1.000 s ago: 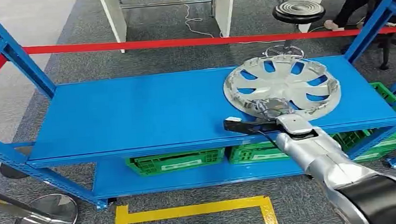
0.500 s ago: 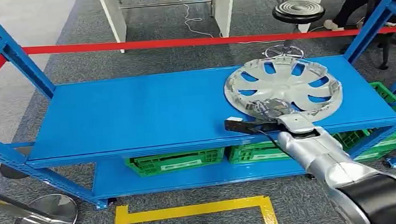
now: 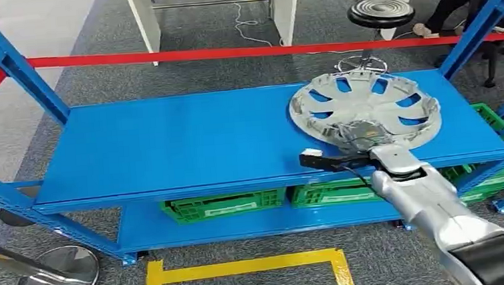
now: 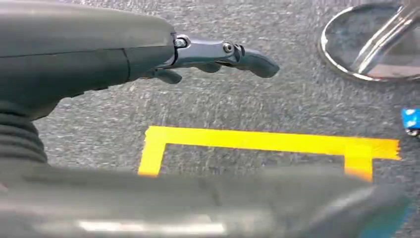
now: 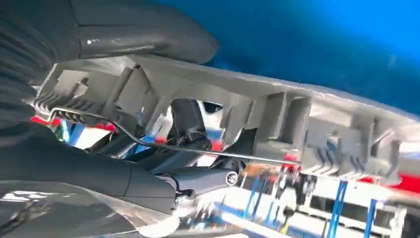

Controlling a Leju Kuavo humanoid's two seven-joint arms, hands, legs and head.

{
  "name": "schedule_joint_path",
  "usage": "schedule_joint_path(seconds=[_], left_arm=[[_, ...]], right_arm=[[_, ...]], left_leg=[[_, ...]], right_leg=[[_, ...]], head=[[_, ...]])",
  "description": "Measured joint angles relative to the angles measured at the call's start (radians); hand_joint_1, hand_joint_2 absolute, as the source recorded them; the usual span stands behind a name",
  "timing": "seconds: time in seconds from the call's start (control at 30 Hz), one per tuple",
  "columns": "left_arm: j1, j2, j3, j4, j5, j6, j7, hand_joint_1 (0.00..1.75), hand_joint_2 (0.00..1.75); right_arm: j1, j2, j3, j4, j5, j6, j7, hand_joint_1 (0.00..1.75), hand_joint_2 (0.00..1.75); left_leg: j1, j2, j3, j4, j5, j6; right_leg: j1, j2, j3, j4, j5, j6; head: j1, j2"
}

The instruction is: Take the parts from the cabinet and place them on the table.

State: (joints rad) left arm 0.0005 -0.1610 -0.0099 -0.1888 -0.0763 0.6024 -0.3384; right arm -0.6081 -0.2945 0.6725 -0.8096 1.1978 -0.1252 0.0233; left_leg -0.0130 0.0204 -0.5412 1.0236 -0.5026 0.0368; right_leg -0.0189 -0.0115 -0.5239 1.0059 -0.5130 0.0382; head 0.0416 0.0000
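Silver hubcap (image 3: 366, 112) is sitting at the right end of the blue shelf (image 3: 189, 140), near edge tipped up off the surface. The right robot hand (image 3: 360, 149) is clamping that near rim: in the wrist view the thumb is lying over the rim's outside w/ darker fingers (image 5: 190, 130) reaching over onto its ribbed inner side. Compared w/ a sec ago, cap and arm are sitting a bit further right and the cap is looking slightly more lifted, so the pick-up seems to be underway, grip holding. Cap isn't clear of the shelf yet; carrying it to the desk is what's remaining. The left robot hand (image 4: 218, 57) is hanging over the carpet by the yellow tape (image 4: 257, 141), fingers loosely apart, gripping nothing.
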Motion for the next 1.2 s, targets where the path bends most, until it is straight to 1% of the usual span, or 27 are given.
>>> schedule_joint_path(seconds=[0.17, 0.3, 0.37, 0.5, 0.73, 0.8, 0.93, 1.1, 1.13, 1.2], left_arm=[[0.001, -0.004, 0.016, 0.0, 0.001, 0.033, -0.04, 0.0, 1.75], [0.001, -0.008, 0.029, 0.0, 0.001, 0.046, -0.06, 0.0, 1.75], [0.001, -0.009, 0.03, 0.0, -0.005, 0.047, -0.059, 0.0, 1.75], [0.001, -0.01, 0.03, 0.0, -0.014, 0.047, -0.037, 0.0, 1.75], [0.001, -0.011, 0.03, 0.0, -0.026, 0.048, -0.039, 0.0, 1.75], [0.001, -0.011, 0.03, 0.0, -0.026, 0.048, -0.041, 0.0, 1.75], [0.0, -0.011, 0.031, 0.0, -0.031, 0.055, -0.051, 0.0, 1.75], [0.001, -0.011, 0.031, 0.0, -0.04, 0.061, -0.079, 0.0, 1.75], [0.001, -0.011, 0.031, 0.0, -0.041, 0.061, -0.082, 0.0, 1.75], [0.001, -0.01, 0.031, 0.0, -0.044, 0.063, -0.092, 0.0, 1.75]], right_arm=[[0.059, -0.054, -0.023, -0.174, 0.034, -0.055, 0.004, 1.75, 1.75], [0.101, -0.087, -0.042, -0.29, 0.058, -0.084, 0.006, 1.75, 1.75], [0.122, -0.1, -0.052, -0.338, 0.072, -0.097, 0.006, 1.75, 1.75], [0.161, -0.116, -0.073, -0.418, 0.097, -0.126, 0.009, 1.75, 1.75], [0.229, -0.136, -0.113, -0.505, 0.143, -0.187, 0.004, 1.75, 1.75], [0.251, -0.14, -0.123, -0.526, 0.179, -0.233, 0.006, 1.75, 1.75], [0.293, -0.142, -0.141, -0.57, 0.262, -0.352, 0.016, 1.75, 1.75], [0.355, -0.149, -0.182, -0.636, 0.285, -0.515, 0.027, 1.75, 1.75], [0.363, -0.156, -0.189, -0.648, 0.285, -0.538, 0.026, 1.75, 1.75], [0.381, -0.172, -0.212, -0.698, 0.285, -0.542, 0.001, 1.75, 1.75]], left_leg=[[0.0, 0.0, -0.003, 0.0, 0.0, 0.0], [0.0, 0.0, -0.004, 0.0, 0.0, 0.0], [0.0, 0.0, -0.004, 0.0, 0.0, 0.0], [0.0, 0.0, -0.005, 0.0, 0.0, 0.0], [0.0, 0.0, -0.005, 0.0, 0.0, 0.0], [0.0, 0.0, -0.005, 0.0, 0.0, 0.0], [0.0, 0.0, -0.006, 0.0, 0.0, 0.0], [0.0, 0.0, -0.006, 0.0, 0.0, 0.0], [0.0, 0.0, -0.006, 0.0, 0.0, 0.0], [0.0, 0.0, -0.006, 0.0, 0.0, 0.0]], right_leg=[[0.0, 0.0, -0.003, 0.0, 0.0, 0.0], [0.0, 0.0, -0.004, 0.0, 0.0, 0.0], [0.0, 0.0, -0.004, 0.0, 0.0, 0.0], [0.0, 0.0, -0.005, 0.0, 0.0, 0.0], [0.0, 0.0, -0.005, 0.0, 0.0, 0.0], [0.0, 0.0, -0.005, 0.0, 0.0, 0.0], [0.0, 0.0, -0.006, 0.0, 0.0, 0.0], [0.0, -0.001, -0.006, 0.0, 0.0, 0.0], [0.0, 0.0, -0.006, 0.0, 0.0, 0.0], [0.0, -0.001, -0.006, 0.0, 0.0, 0.0]], head=[[0.0, 0.0], [0.001, 0.0], [0.0, 0.0], [0.0, 0.0], [0.0, 0.0], [0.0, 0.0], [0.0, 0.0], [0.0, 0.0], [0.0, 0.0], [0.0, 0.0]])
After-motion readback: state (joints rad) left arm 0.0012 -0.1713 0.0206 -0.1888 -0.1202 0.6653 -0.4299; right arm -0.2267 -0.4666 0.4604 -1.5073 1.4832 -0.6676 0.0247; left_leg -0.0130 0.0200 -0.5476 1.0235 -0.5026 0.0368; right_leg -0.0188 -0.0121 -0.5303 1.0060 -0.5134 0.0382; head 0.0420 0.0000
